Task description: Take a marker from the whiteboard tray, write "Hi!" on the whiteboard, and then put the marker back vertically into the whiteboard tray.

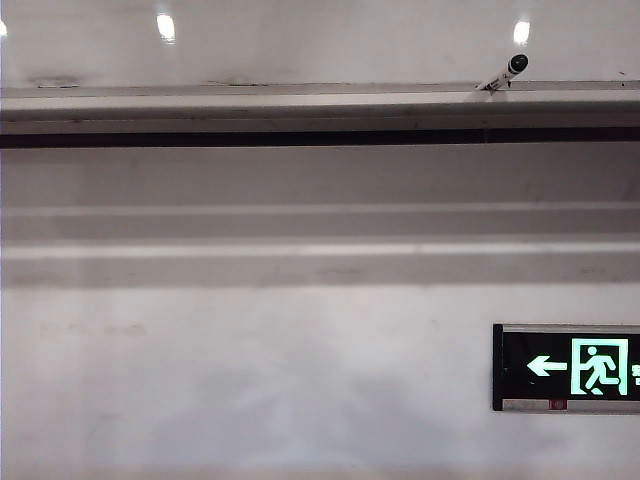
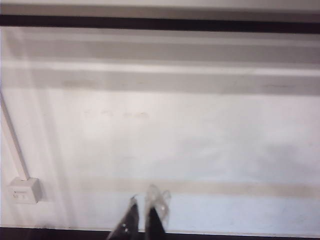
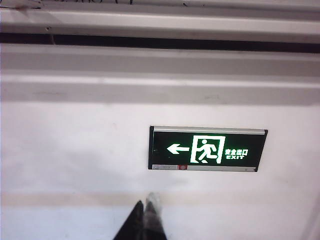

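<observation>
- Exterior view: we see the marker (image 1: 505, 73) leaning tilted on the whiteboard tray (image 1: 250, 104), against the whiteboard (image 1: 320, 40).
- Our right gripper (image 3: 145, 220) is clenched and empty, below a green sign (image 3: 207, 150) reading "EXIT".
- Our left gripper (image 2: 145, 220) looks closed, holding nothing.

The left gripper (image 2: 145, 220) points level, its fingers (image 2: 159, 202) almost together. The right gripper (image 3: 145, 217) points level too, fingers (image 3: 152, 210) pressed together, holding nothing.

whiteboard (image 1: 320, 40): you see glossy white, mirroring lamps
whiteboard tray (image 1: 250, 105): brushed silver-grey metal, dark-specked
marker (image 1: 505, 73): smooth white plastic, black cap
wall (image 1: 250, 380): dull, matt off-white
exit sign (image 3: 207, 149): shiny black face, metal frame
</observation>
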